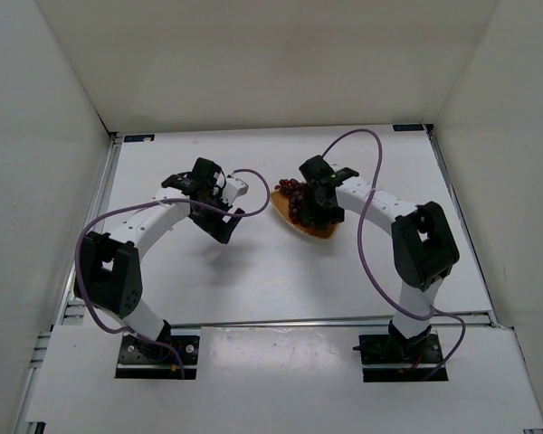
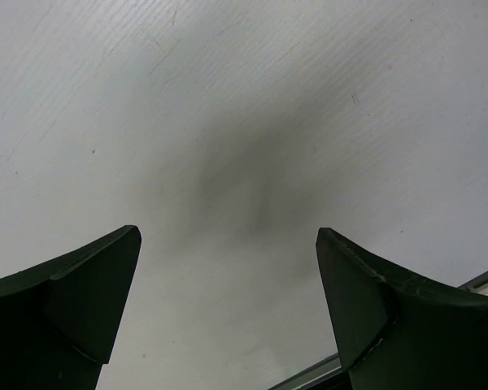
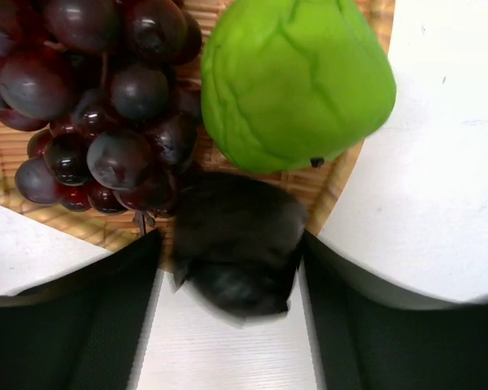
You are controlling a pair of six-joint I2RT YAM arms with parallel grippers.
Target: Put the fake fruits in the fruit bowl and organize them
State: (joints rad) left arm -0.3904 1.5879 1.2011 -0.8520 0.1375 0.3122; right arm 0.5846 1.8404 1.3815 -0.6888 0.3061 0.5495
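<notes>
The right gripper (image 3: 232, 244) hangs over the near rim of the bowl (image 3: 65, 221), with its fingers on either side of the dark fruit (image 3: 240, 231). The fruit fills the gap between them, so I cannot tell whether they are pinching it or only flanking it. It looks blurred while the bowl and the other fruit are sharp. The grapes (image 3: 89, 106) and the green fruit (image 3: 297, 81) lie in the bowl side by side, just beyond the dark fruit. The left gripper (image 2: 228, 234) is spread wide with nothing in it, above bare surface (image 2: 244, 122) and well apart from the bowl.

The main risk is where the dark fruit sits: right on the rim, partly over wicker and partly over the white surface. Being round, it could roll outward off the edge if let go there, and end up outside the bowl. The bowl is shallow and the other two pieces take up the space behind it, so little would nudge it inward. The fingers are also close to the rim and the grapes. Lifting away at an angle could catch the wicker and shift the bowl, or drag a grape stem along.

No brand, label or writing can be read in any view.
</notes>
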